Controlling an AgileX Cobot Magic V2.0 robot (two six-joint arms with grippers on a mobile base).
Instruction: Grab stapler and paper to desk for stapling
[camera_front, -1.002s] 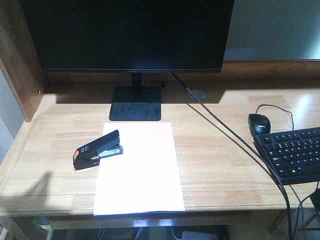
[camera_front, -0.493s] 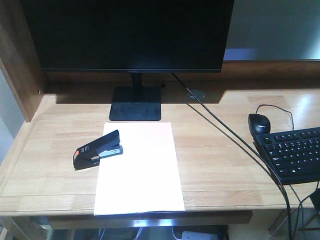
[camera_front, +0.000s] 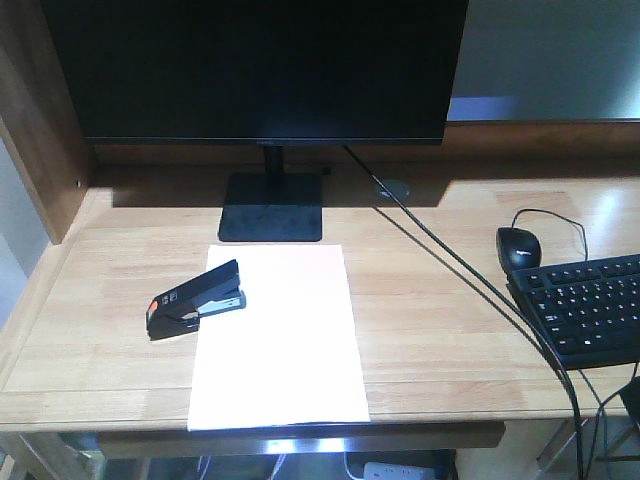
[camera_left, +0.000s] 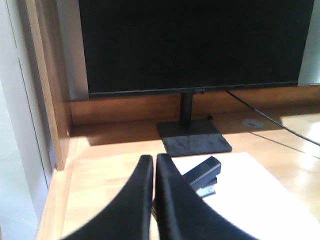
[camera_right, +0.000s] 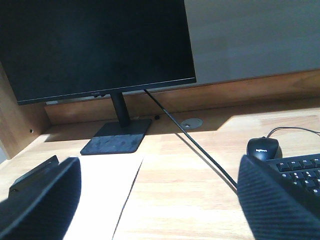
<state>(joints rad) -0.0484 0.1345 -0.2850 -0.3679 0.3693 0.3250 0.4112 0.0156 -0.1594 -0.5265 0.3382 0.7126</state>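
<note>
Light-wood table (camera_front: 440, 330) lying with the white paper (camera_front: 280, 340) flat in front of the monitor stand (camera_front: 271, 206), its near edge reaching the table's front edge; the black stapler (camera_front: 196, 299) is resting at the sheet's left margin, its nose overlapping the paper and its orange-red rear pointing toward the table's left side. Both task items appearing to be already on the table, the step in hand is judged to be the stapling itself, or its close. The left gripper (camera_left: 151, 165) is hovering in front of the table, well back from the stapler, with its fingers pressed together and holding nothing; the right gripper (camera_right: 155, 200) is standing wide apart, empty, also in front of the table. The next move is judged to call for pressing down on the stapler's top while the sheet is kept from sliding. Open room is lying to the right of the paper, bounded by the slanting cable (camera_front: 470, 280), the mouse (camera_front: 518, 246) and the keyboard (camera_front: 585, 305); the left side is being closed off by a wooden side panel (camera_front: 40, 140)
</note>
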